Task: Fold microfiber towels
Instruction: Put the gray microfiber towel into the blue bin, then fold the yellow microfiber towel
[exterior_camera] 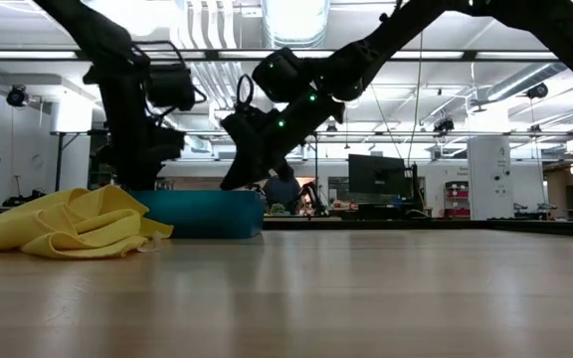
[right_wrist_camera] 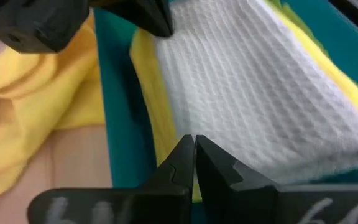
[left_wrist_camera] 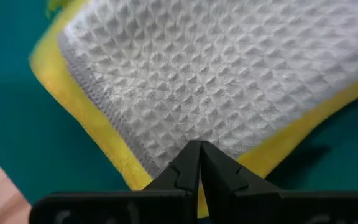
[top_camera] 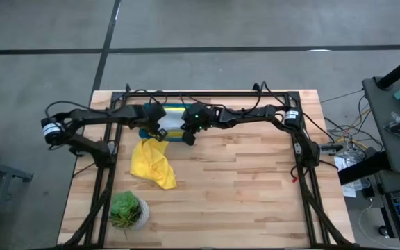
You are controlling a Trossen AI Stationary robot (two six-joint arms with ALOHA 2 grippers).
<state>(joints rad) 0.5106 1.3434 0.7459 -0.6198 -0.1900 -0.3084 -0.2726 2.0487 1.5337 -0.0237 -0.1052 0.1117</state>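
From above, my left gripper (top_camera: 160, 130) and right gripper (top_camera: 188, 136) meet over the teal tray (top_camera: 173, 109) in the upper centre of the frame. A crumpled yellow towel (top_camera: 153, 162) lies loose on the table (top_camera: 242, 187), below the tray and nearer my left arm; a potted plant (top_camera: 127, 210) sits lower left.

At table height, that towel (exterior_camera: 68, 224) sprawls at the left, touching the tray (exterior_camera: 207, 214).

My left wrist shows my fingers pinched shut on the edge of a folded grey towel (left_wrist_camera: 216, 81) stacked on a yellow one (left_wrist_camera: 92, 134) in the tray.

My right wrist shows fingers likewise closed on the edge of the same stack (right_wrist_camera: 247, 99).
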